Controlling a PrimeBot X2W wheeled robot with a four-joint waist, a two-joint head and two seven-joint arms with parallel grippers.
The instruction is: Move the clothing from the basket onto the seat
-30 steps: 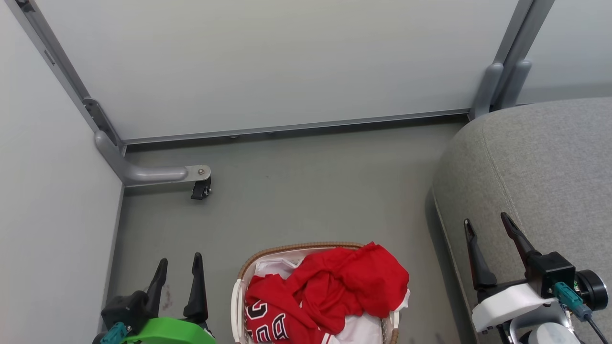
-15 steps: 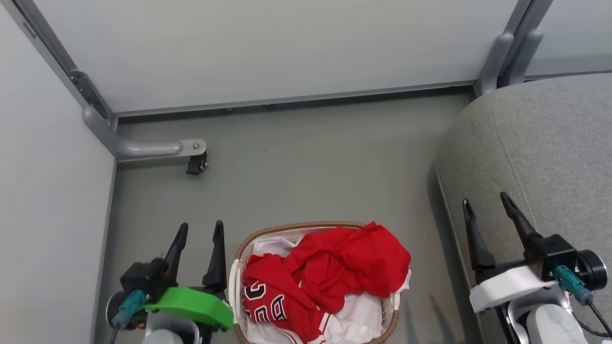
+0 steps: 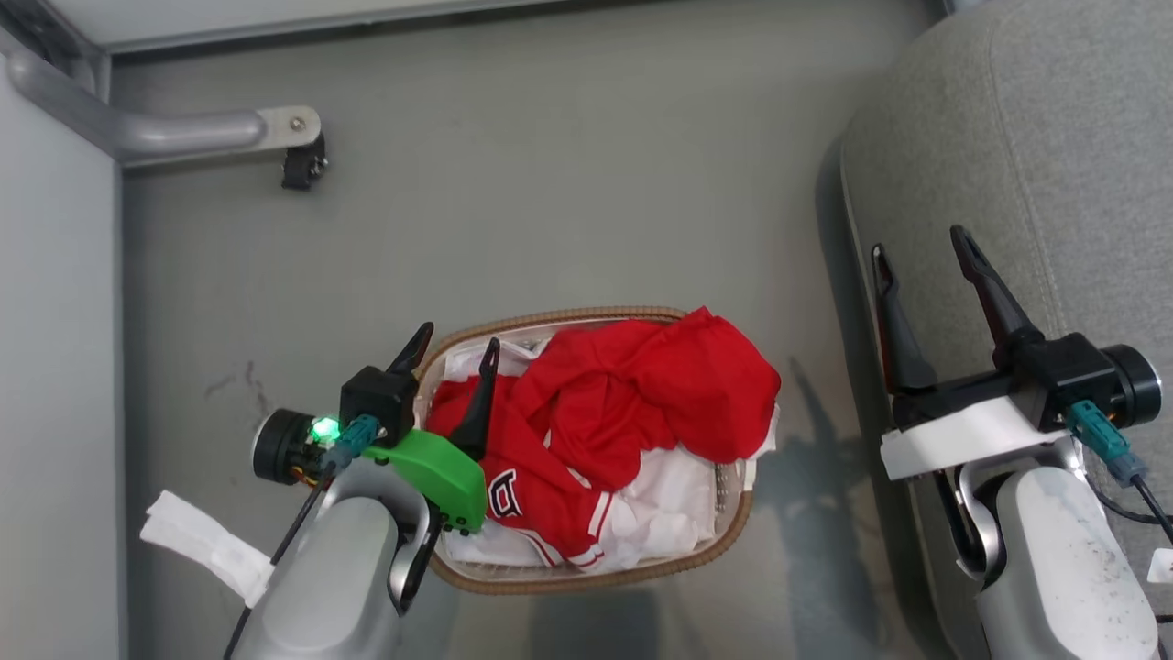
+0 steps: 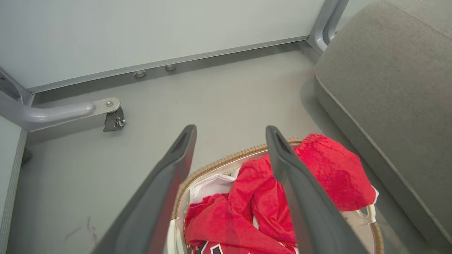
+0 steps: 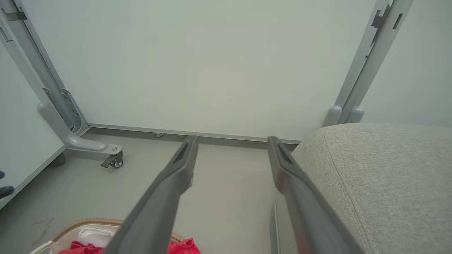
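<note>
The basket [image 3: 586, 585] with a brown woven rim stands on the grey floor, holding the red clothing [image 3: 632, 394] over a white liner [image 3: 674, 509]. A lettered jersey part [image 3: 509, 495] lies at its near left. My left gripper [image 3: 458, 337] hovers open above the basket's left rim, one finger over the clothing [image 4: 332, 173]. In the left wrist view the gripper [image 4: 229, 130] is open above the basket [image 4: 219, 164]. The grey seat [image 3: 1035, 137] is at the right, with my right gripper [image 3: 916, 240] open over its left edge. The seat [image 5: 381, 176] also shows beside the open right gripper [image 5: 231, 141].
A grey metal foot with a black caster [image 3: 298, 170] stands on the floor at the far left. White partition panels [image 5: 212, 63] close off the back and left. Bare floor [image 3: 568, 183] lies between basket, panels and seat.
The head camera has tilted down, shifting the whole picture. My left gripper has moved right, from beside the basket to over its left rim. The right gripper stays open by the seat edge.
</note>
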